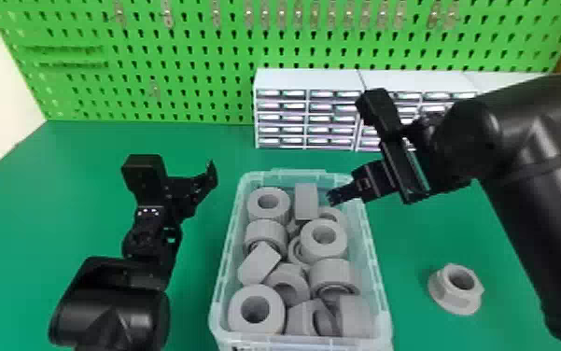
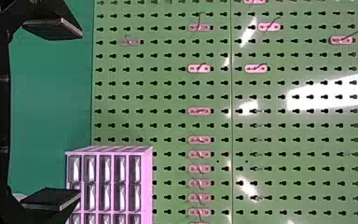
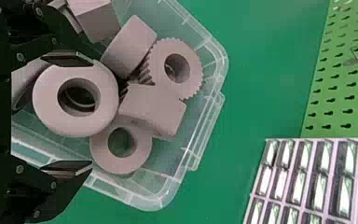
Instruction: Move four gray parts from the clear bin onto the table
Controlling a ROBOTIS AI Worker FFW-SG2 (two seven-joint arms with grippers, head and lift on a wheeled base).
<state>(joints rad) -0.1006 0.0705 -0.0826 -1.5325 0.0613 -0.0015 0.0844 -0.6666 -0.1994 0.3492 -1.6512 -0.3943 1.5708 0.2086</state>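
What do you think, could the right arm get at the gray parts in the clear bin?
Probably yes: no lid covers the clear bin, and the fingers stand open above it. The gray parts lie crowded, though, so fitting around one may be tight.

My left gripper (image 1: 208,176) is just left of the clear bin (image 1: 378,280), fingers (image 2: 51,198) wide apart. My bent right arm (image 1: 526,210) comes from the bin's right; my right gripper (image 1: 333,198) is open over its far right side.
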